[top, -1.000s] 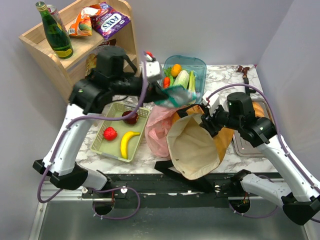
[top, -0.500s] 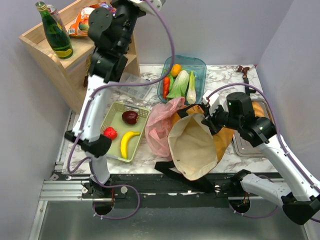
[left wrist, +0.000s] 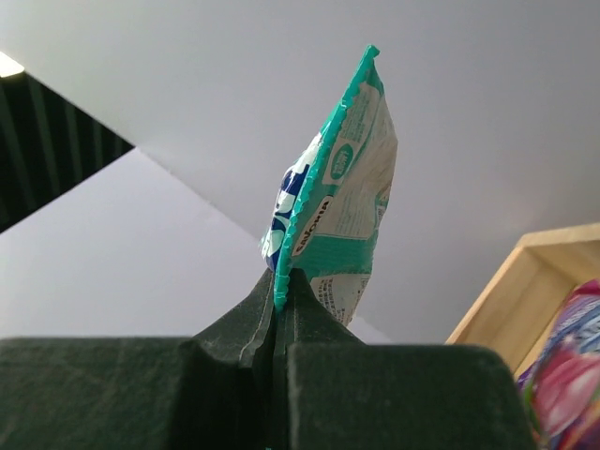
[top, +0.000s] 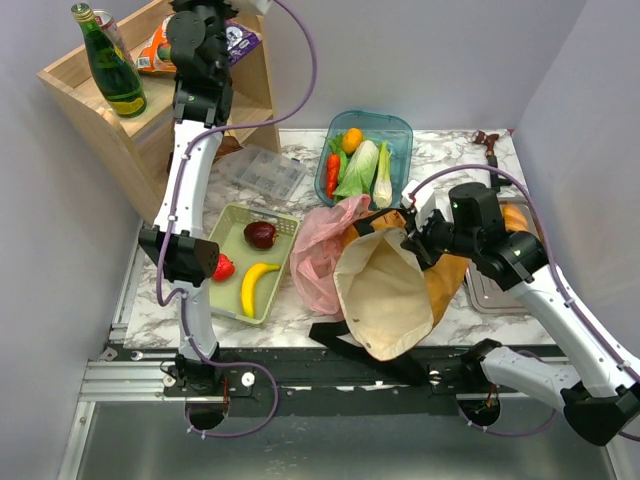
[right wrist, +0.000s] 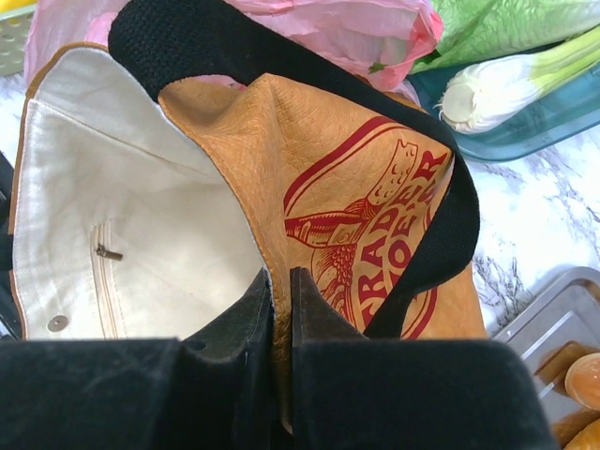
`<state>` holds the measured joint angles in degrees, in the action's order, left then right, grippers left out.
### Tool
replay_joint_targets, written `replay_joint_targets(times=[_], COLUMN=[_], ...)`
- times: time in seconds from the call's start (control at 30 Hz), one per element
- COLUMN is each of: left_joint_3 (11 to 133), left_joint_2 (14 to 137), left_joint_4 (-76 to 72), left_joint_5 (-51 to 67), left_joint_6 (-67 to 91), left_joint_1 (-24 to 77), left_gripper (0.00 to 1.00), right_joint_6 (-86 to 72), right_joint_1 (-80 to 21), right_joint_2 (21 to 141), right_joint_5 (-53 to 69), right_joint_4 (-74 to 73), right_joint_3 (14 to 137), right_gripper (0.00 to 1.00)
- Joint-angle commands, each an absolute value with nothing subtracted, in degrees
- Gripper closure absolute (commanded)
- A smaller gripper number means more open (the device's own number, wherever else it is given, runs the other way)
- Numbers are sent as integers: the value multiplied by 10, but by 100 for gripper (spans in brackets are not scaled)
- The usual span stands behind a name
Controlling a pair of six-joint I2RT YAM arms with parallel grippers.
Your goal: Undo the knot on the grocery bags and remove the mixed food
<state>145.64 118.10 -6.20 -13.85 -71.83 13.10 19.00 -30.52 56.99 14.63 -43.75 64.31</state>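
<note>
The mustard tote (top: 395, 290) lies open on its side, pale lining showing. My right gripper (top: 412, 243) is shut on its rim (right wrist: 281, 274), next to the red round print (right wrist: 375, 234) and black strap (right wrist: 450, 234). The pink plastic bag (top: 318, 250) lies crumpled against the tote's left side; I cannot make out its knot. My left arm (top: 200, 60) reaches high over the wooden shelf. Its gripper (left wrist: 279, 277) is shut on the edge of a teal snack packet (left wrist: 342, 187), which sticks upward. Greens (top: 362, 165), a carrot (top: 333, 165) and an orange (top: 351, 140) lie in a teal container (top: 400, 130).
A green basket (top: 225, 225) holds a banana (top: 256, 285), a red fruit (top: 222, 267) and a dark red fruit (top: 260, 234). The shelf (top: 70, 85) carries a green bottle (top: 108, 65), orange packet (top: 160, 50) and purple packet (top: 240, 40). A clear box (top: 262, 172) and metal tray (top: 490, 290) flank the bags.
My left arm has carried the teal packet from above the tote up and back to the shelf. The right gripper has closed on the tote's rim.
</note>
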Motion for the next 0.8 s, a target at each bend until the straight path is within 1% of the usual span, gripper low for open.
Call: replay_joint_targets(times=[0.0, 0.2, 0.23, 0.3, 0.33, 0.37, 0.4, 0.43, 0.5, 0.53, 0.6, 0.67, 0.77], left_joint_3=[1447, 1420, 1419, 1418, 1417, 1415, 1411, 1406, 1401, 1401, 1400, 1397, 1355], left_joint_2=[1176, 1182, 1183, 1186, 1186, 1186, 1185, 1184, 1184, 1183, 1181, 1171, 1133], left_joint_4=[-113, -70, -61, -46, -40, -33, -33, -37, -43, -42, -36, -22, -2], left_joint_5=[-146, -116, -111, -107, -106, -105, -105, -107, -113, -115, -116, -109, -72], left_joint_6=[-719, -694, -689, -686, -682, -680, -678, -676, -671, -668, -662, -649, -613], left_joint_1=[99, 81, 81, 80, 80, 81, 81, 81, 81, 81, 82, 83, 90], left_gripper=[100, 100, 99, 94, 89, 80, 67, 49, 26, 19, 14, 11, 8], right_joint_6=[189, 190, 189, 188, 187, 187, 187, 187, 186, 185, 184, 184, 185], right_joint_1=[-306, -306, -306, -306, -306, -305, -306, -306, -306, -306, -306, -306, -306], right_joint_2=[585, 592, 594, 596, 596, 596, 595, 594, 594, 594, 595, 596, 601], right_joint_5=[157, 160, 161, 162, 161, 159, 158, 158, 156, 156, 157, 156, 157], right_joint_4=[-448, -442, -442, -442, -442, -441, -442, -441, -441, -441, -441, -440, -439], right_joint_3=[657, 659, 660, 661, 662, 662, 662, 662, 661, 661, 661, 662, 664], right_gripper=[99, 99, 99, 99, 99, 99, 99, 99, 99, 99, 99, 99, 99])
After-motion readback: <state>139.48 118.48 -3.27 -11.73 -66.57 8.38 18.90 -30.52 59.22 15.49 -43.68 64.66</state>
